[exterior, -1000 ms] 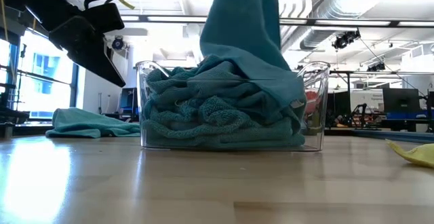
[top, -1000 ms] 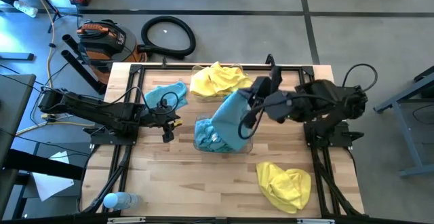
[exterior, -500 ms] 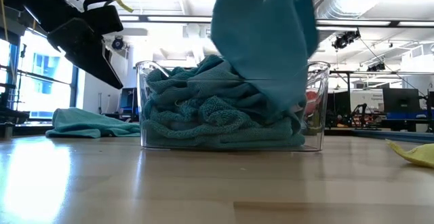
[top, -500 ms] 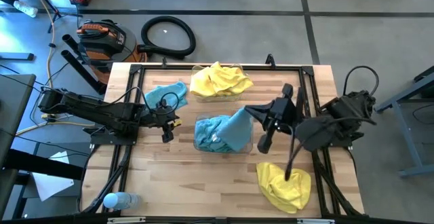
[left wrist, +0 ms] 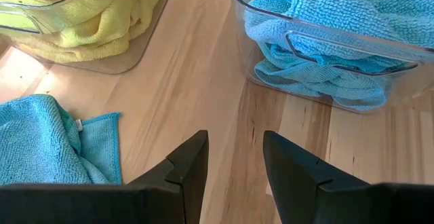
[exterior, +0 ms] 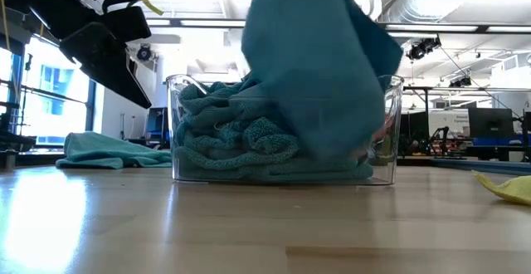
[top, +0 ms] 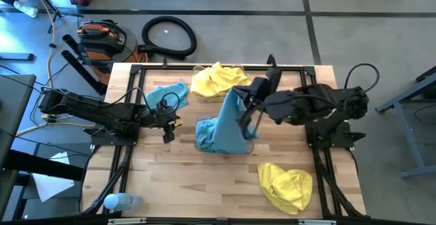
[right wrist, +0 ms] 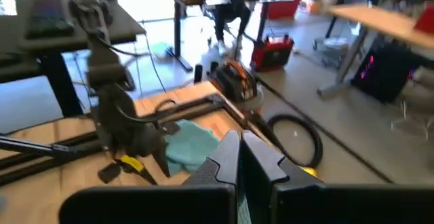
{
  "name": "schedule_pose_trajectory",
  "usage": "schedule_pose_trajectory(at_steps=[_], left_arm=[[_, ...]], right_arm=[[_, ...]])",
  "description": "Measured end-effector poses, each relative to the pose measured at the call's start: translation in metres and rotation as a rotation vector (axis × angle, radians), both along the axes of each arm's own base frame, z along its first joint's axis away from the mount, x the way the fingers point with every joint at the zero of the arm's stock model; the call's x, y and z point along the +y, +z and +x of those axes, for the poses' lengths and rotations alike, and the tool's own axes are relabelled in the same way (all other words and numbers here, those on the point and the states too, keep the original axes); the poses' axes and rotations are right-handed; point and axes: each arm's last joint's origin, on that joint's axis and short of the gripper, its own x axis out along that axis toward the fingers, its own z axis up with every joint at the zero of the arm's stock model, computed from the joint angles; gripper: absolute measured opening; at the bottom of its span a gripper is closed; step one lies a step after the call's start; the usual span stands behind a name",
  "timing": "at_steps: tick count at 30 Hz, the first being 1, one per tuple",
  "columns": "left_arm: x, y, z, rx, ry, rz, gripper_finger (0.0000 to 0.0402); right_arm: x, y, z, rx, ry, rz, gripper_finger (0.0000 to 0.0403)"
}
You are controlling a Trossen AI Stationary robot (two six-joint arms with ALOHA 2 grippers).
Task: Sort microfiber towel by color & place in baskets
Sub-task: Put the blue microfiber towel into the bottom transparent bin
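A clear basket (top: pixel 201 143) at mid-table holds several blue towels (left wrist: pixel 319 20). Above it my right gripper (top: pixel 240 102) is shut on one more blue towel (top: pixel 226 126), which shows as a blurred sheet in the low view (exterior: pixel 315 66). The far basket (top: pixel 199 69) holds yellow towels (top: pixel 218 80). One blue towel (top: pixel 167 94) lies on the table at the far left, and one yellow towel (top: pixel 285 185) lies at the near right. My left gripper (left wrist: pixel 234 159) waits open over bare wood left of the blue basket. My right gripper holds the blue towel by its top end (top: pixel 231 95), coming from the table's right side, high above the basket. The towel hangs below the fingers as a wide sheet, and its lower end (top: pixel 216 143) rests in the basket of blue towels. The wrist view hides the pinch itself.
A black metal frame (top: pixel 300 68) runs along the table's edges. A water bottle (top: pixel 119 201) lies at the near left corner. A hose and a tool case lie on the floor beyond the far edge. Bare wood (top: pixel 197 184) spans the near middle.
My right gripper swung toward the table's right edge and then came back over the blue basket, staying shut. The held blue towel was drawn out sideways and now hangs as a sheet again, with its lower end staying at the basket.
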Motion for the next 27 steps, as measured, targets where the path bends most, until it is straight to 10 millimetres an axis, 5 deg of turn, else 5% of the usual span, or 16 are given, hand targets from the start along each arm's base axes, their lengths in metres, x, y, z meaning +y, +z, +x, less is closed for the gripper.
schedule_pose_trajectory(at_steps=[6,14,21,27], left_arm=[[0.000,0.000,0.000,0.000,0.001,0.001,0.0131],[0.000,0.000,0.000,0.001,0.002,0.001,0.0131],[0.000,0.000,0.000,-0.003,0.007,-0.003,0.0131],[0.000,0.000,0.000,-0.004,0.008,-0.004,0.0131]], right_arm=[[-0.007,-0.025,-0.005,0.137,-0.017,0.206,0.0000],[0.012,-0.051,-0.021,0.337,-0.082,0.413,0.0000],[0.022,-0.091,0.017,0.548,-0.047,0.404,0.0000],[0.006,-0.136,0.060,0.742,-0.055,0.377,0.0000]])
